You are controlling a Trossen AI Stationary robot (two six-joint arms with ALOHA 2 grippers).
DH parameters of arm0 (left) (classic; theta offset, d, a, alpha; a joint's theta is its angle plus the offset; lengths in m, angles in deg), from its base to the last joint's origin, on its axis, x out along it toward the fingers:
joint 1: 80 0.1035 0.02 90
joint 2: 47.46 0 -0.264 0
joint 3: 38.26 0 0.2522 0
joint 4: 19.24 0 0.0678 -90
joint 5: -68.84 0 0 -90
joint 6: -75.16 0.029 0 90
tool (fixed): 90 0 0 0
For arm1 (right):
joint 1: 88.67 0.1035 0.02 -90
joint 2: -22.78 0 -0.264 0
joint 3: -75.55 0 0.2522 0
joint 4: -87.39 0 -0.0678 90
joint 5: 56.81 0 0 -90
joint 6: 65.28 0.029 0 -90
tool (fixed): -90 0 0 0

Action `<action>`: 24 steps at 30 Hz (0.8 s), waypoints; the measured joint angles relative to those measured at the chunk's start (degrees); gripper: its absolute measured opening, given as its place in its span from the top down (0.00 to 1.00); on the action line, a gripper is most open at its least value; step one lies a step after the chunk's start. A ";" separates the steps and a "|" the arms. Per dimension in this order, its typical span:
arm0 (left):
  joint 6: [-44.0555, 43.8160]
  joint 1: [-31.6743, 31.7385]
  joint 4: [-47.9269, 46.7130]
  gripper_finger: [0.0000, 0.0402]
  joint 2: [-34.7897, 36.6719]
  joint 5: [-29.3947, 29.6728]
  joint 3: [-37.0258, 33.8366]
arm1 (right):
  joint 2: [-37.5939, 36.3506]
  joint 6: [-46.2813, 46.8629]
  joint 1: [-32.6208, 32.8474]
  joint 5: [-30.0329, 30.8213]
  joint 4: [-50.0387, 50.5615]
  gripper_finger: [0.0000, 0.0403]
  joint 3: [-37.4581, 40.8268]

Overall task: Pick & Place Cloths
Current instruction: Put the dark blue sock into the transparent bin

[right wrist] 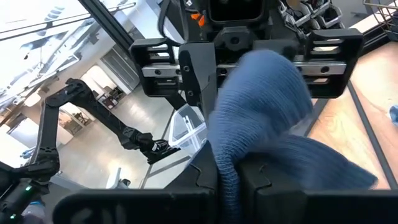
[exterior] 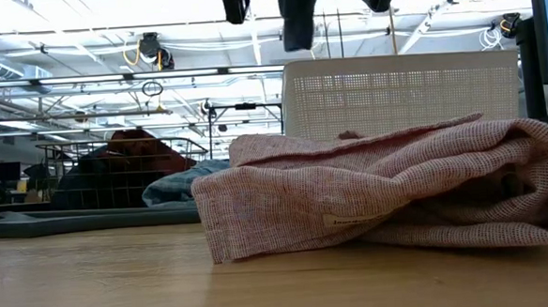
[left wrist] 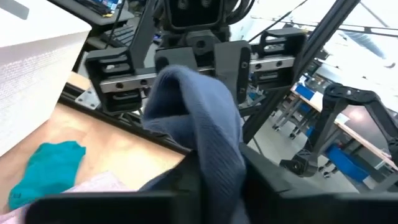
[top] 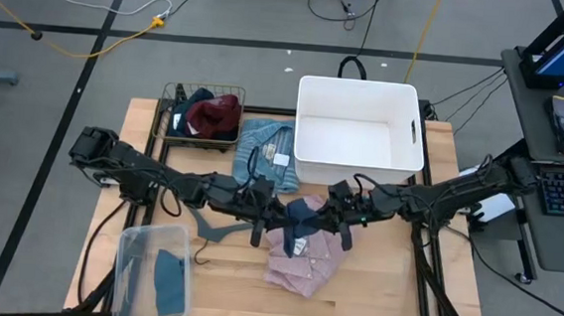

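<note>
gripping slate-blue piece (top: 301,216), left hand (top: 262,204), right hand (top: 339,210)

We see a slate-blue piece (top: 300,217) above a pink shirt (top: 304,257) (finely woven, with a pale tag). A light blue striped shirt (top: 263,150) lies beside the white bin (top: 359,134); maroon (top: 214,113) fills the dark wire basket (top: 203,95), and a teal piece (left wrist: 45,169) shows.

My arms: black, jointed, thin cables along them | left gripper (top: 258,216): silver rail, screws | right gripper (top: 343,215): same rail, boxy black fingers
</note>
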 joint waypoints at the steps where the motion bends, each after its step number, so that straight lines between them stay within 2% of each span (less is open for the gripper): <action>1: 0.19 0.00 0.22 0.88 0.00 -0.12 -0.02 | -0.01 0.05 -0.16 -0.05 -0.01 0.99 0.00; 3: 0.53 0.00 0.66 0.96 0.00 -0.28 -0.02 | -0.09 0.08 -0.30 -0.08 -0.10 0.99 0.00; 7: 0.59 -0.05 1.83 0.97 -0.02 -0.91 -0.06 | -0.11 0.12 -0.30 -0.18 -0.42 0.97 0.00; 17: 2.81 -0.15 1.20 0.99 1.03 0.77 -0.04 | -0.13 2.13 0.42 -4.32 0.90 0.71 0.00; 22: 5.87 -0.33 -6.05 0.99 5.42 5.97 0.09 | -0.13 2.57 1.86 -6.40 2.97 0.59 0.00; 24: 7.50 -0.75 -12.25 0.99 8.71 8.82 -0.18 | -0.13 2.57 2.22 -7.70 4.46 0.56 0.02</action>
